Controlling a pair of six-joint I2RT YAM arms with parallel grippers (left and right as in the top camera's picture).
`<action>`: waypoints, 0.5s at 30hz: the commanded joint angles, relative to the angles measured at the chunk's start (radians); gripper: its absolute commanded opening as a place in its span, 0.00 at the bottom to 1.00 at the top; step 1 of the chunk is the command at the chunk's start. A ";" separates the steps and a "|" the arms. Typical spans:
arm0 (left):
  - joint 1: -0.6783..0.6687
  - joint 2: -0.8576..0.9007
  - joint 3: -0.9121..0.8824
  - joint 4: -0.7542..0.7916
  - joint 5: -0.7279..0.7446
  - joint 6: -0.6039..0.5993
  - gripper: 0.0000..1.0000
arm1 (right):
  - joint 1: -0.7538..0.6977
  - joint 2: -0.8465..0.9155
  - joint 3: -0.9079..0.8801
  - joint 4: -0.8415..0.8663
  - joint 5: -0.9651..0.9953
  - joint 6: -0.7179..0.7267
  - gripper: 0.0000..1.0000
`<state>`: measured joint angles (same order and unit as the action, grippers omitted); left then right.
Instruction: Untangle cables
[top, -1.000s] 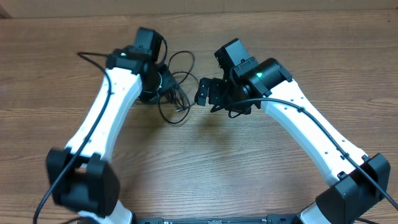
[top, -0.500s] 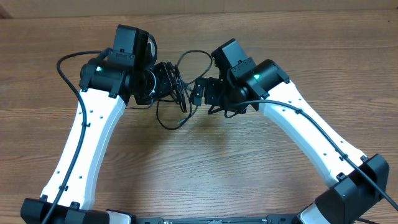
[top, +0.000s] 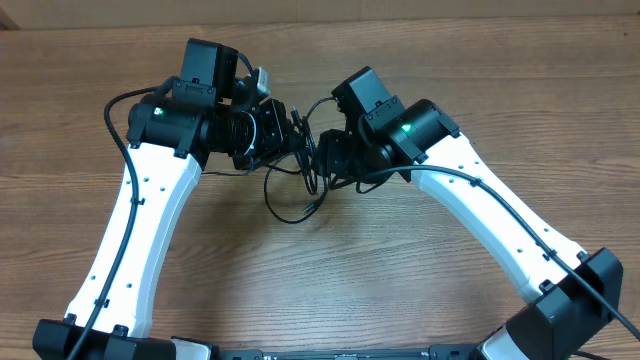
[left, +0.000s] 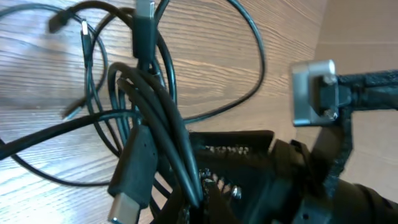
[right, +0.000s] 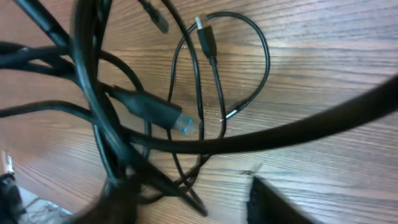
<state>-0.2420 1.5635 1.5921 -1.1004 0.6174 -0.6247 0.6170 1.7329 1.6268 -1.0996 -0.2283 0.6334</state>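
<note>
Ok, left gripper (top: 288, 135) clamped on cables (left: 135, 158); right gripper (top: 322, 158) beside, state unclear; open counter (top: 350, 275) all around, edges well off.

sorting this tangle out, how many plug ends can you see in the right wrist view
3 plugs: top-edge plug, silver-tipped plug upper centre, blue-tipped plug mid-frame. More may be hidden behind the cords.

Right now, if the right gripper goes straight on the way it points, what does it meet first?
Most likely the cables: the bundle hangs before the right gripper, very close in its wrist view. Behind them is the left gripper, holding them. Depth is unclear; they may already touch.
</note>
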 joint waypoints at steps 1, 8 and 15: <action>0.000 -0.029 0.023 0.005 0.092 0.019 0.04 | 0.005 -0.003 -0.005 0.000 0.010 0.002 0.41; 0.000 -0.029 0.023 0.024 0.173 0.019 0.04 | 0.005 -0.002 -0.024 0.000 0.010 0.002 0.24; 0.000 -0.028 0.023 -0.010 -0.097 0.020 0.04 | 0.004 -0.002 -0.070 0.021 0.028 0.002 0.04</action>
<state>-0.2424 1.5635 1.5921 -1.0878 0.6834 -0.6247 0.6178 1.7329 1.5711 -1.0847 -0.2279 0.6338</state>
